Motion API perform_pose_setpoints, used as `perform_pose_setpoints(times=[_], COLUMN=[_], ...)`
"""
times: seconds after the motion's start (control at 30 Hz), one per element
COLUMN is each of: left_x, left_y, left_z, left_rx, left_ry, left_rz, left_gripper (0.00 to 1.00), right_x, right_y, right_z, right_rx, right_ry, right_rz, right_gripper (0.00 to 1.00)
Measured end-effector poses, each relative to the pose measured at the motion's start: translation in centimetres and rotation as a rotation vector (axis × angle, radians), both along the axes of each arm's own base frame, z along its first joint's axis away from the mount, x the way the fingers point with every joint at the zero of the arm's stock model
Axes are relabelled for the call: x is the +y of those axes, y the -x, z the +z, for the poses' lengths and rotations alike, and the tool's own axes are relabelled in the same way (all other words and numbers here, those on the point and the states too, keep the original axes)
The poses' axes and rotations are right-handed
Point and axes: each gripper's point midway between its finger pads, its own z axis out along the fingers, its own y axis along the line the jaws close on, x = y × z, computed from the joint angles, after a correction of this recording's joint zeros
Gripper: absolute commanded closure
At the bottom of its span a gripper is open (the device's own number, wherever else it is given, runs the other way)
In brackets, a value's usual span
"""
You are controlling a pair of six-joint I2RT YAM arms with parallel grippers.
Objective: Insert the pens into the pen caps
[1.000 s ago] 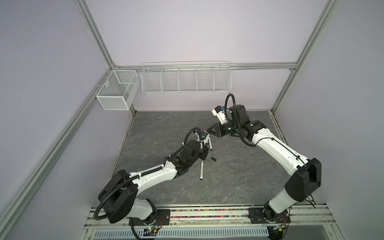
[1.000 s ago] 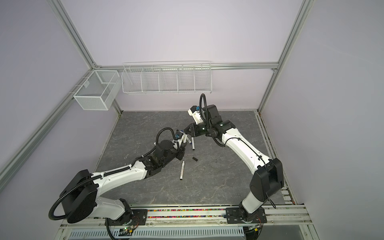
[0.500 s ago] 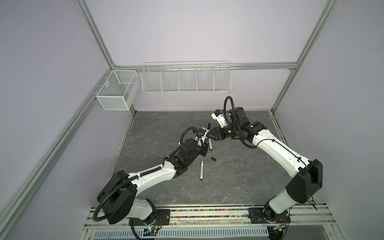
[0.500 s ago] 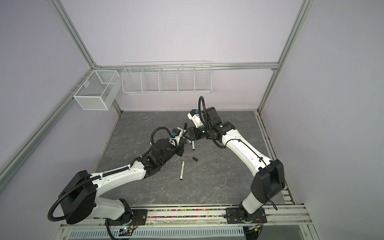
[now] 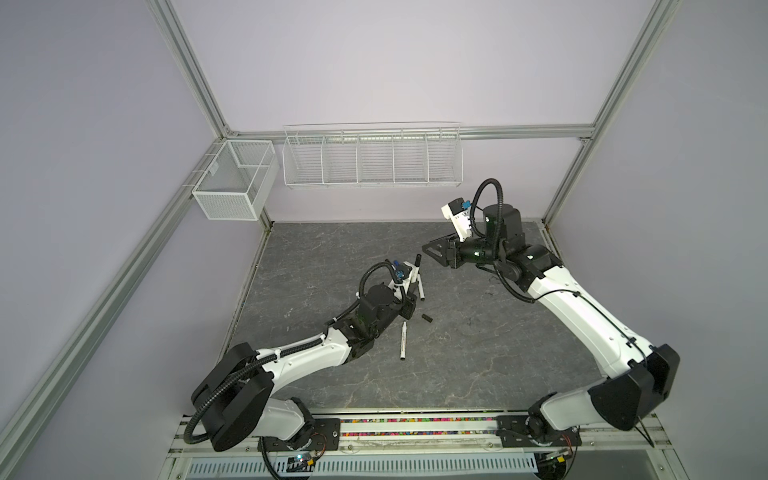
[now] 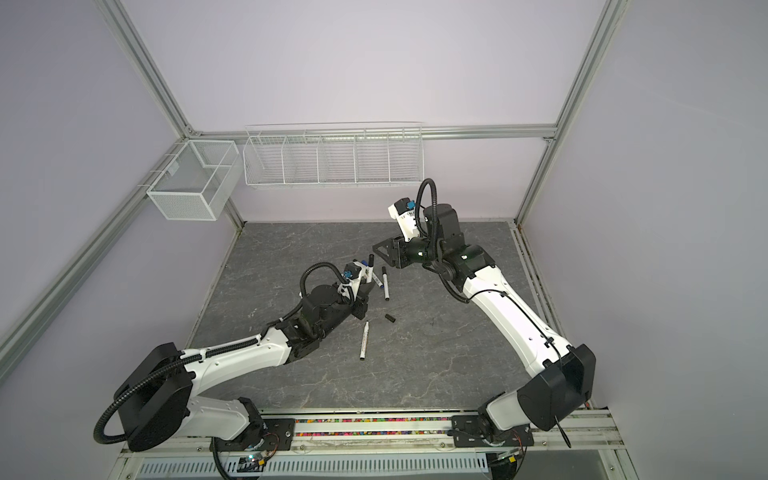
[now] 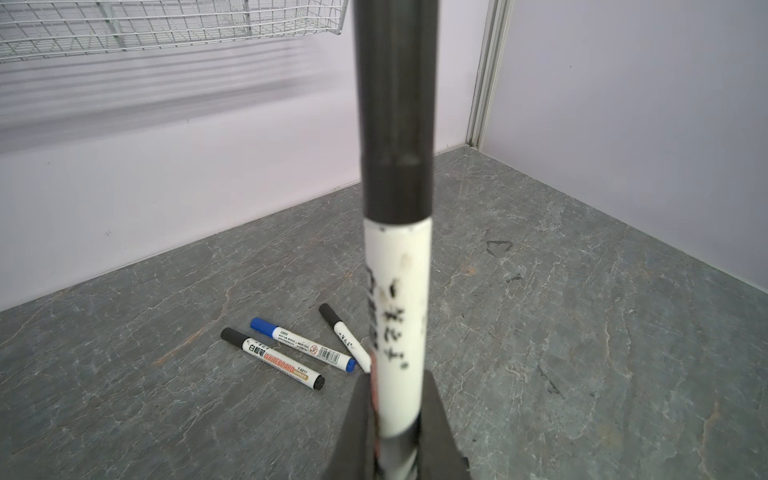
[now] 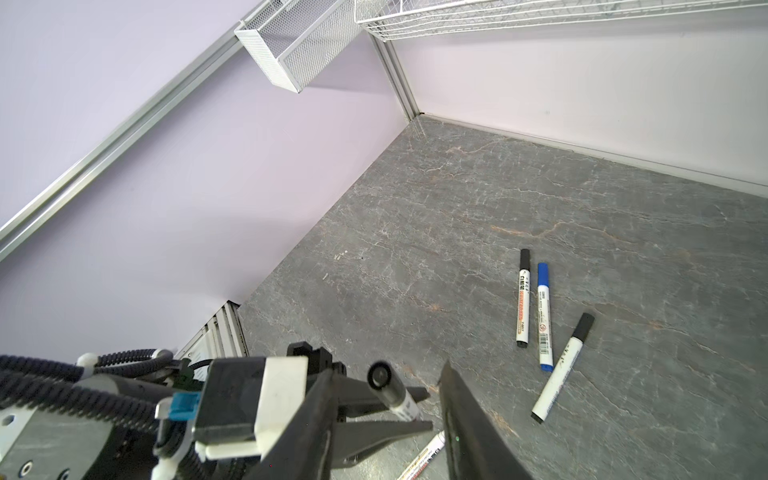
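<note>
Aloft, capped pen [image 7: 397, 299] in left claw [image 7: 395, 378]

We find an upright pen [image 5: 414, 276] in the left pincer [image 5: 409, 309], near the middle of the surface [image 5: 478, 353]. Three pens [image 7: 303, 345] lie just behind it. Before the pincer lies a loose pen [image 5: 403, 340], a cap [image 5: 427, 318] just right of it. The right pincer [image 5: 432, 251] hangs behind and right, apart from the upright pen. On the back wall hangs a rack [image 5: 372, 166]; on the left wall, a basket [image 5: 232, 187].

walls [image 5: 374, 62]: pale lilac | floor [image 5: 457, 353]: grey veined stone | white wire rack [image 5: 372, 166] on back wall | mesh bin [image 5: 226, 199] beside it
</note>
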Motion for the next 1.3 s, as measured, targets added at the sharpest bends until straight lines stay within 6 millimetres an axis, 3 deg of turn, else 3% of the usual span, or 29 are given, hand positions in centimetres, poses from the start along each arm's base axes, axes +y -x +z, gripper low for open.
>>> perform_pose_setpoints(times=[0.2,0.37,0.5,0.73,1.07,1.3], left_x=[-0.3,-0.3,-0.2,-0.3,1.1,2.0], left_y=[0.3,0.3,0.3,0.8,-0.1,-0.5], left_z=[0.1,0.1,-0.3,-0.6,-1.0,-0.8], left_rx=[-0.001,0.003,0.016,0.068,0.272,0.329], left_ry=[0.003,0.009,0.001,0.026,0.18,0.23], left_rz=[-0.009,-0.007,-0.007,-0.015,-0.107,-0.179], left_gripper=[1.0,1.0,1.0,1.0,1.0,1.0], right_x=[2.3,2.4,2.2,1.9,3.6,2.8], right_y=[0.0,0.0,-0.2,-0.5,-2.3,-3.5], right_z=[-2.1,-3.1,-3.7,-4.6,-6.6,-7.5], right_rx=[0.038,0.057,0.06,0.106,0.152,0.111], right_ry=[0.033,0.055,0.066,0.038,0.0,0.027], right_rz=[0.048,0.048,0.03,0.028,0.105,0.045], right_gripper=[0.62,0.8,0.89,0.91,0.93,0.93])
